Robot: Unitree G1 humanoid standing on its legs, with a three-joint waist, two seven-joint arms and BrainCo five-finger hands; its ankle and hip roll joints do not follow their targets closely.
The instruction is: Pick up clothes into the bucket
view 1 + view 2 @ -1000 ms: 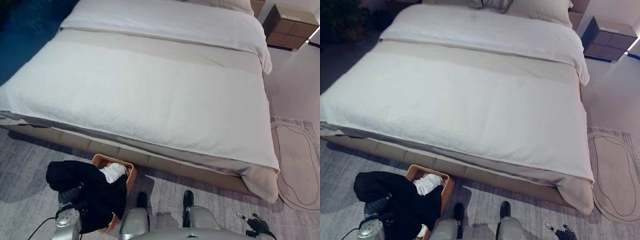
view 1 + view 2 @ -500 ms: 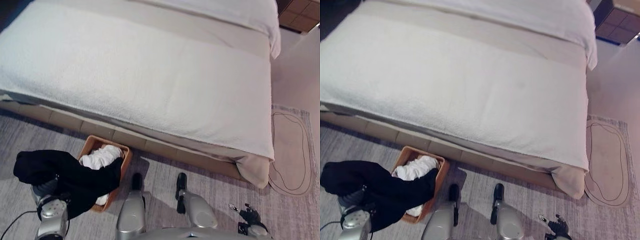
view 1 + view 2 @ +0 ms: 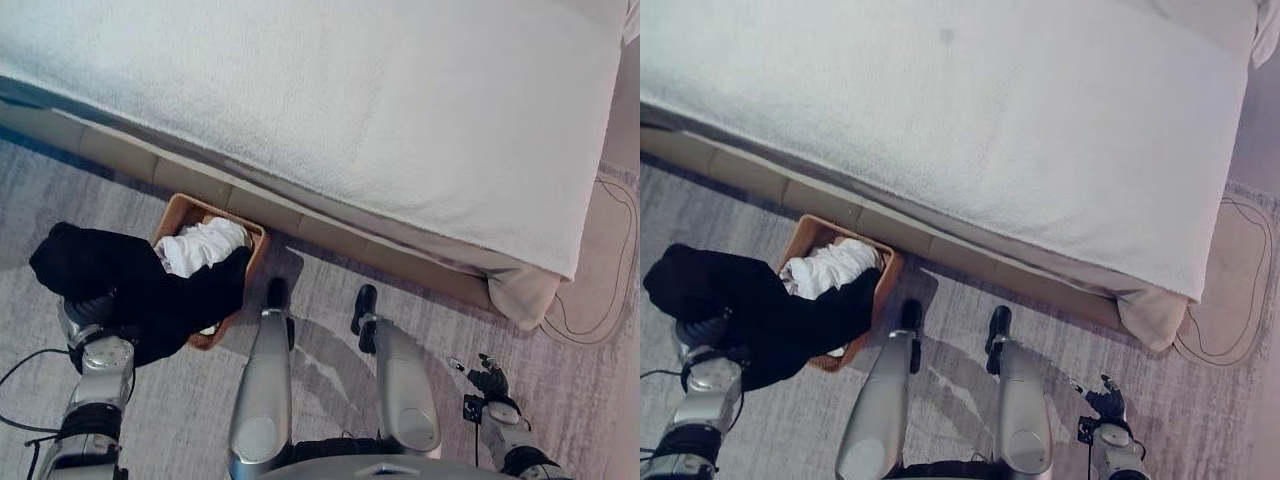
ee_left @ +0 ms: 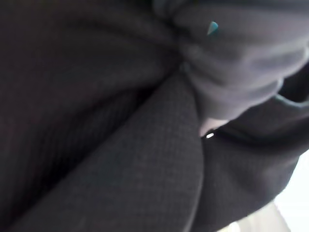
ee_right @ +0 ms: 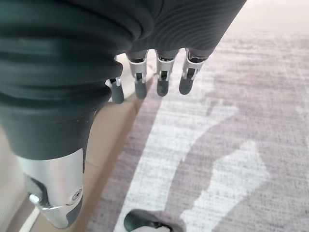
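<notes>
A black garment (image 3: pixel 135 290) lies bunched over my left hand (image 3: pixel 84 314), and one end droops across the near side of the woven brown basket (image 3: pixel 183 209). A white garment (image 3: pixel 203 245) sits inside the basket. The cloth hides my left fingers; in the left wrist view black fabric (image 4: pixel 120 145) lies right against the camera. The basket stands on the floor against the bed's base. My right hand (image 3: pixel 488 381) hangs low at the far right, away from the basket, its fingers (image 5: pixel 161 82) relaxed and holding nothing.
A wide bed with a white cover (image 3: pixel 350 100) spans the far side, on a beige padded base (image 3: pixel 330 235). Grey carpet (image 3: pixel 180 420) covers the floor around the basket. An oval beige mat (image 3: pixel 600 270) lies by the bed's right corner.
The camera has tipped down, so the bed has slid partly up out of the picture. The black garment stays over my left hand and the basket's edge. The right hand hangs as before.
</notes>
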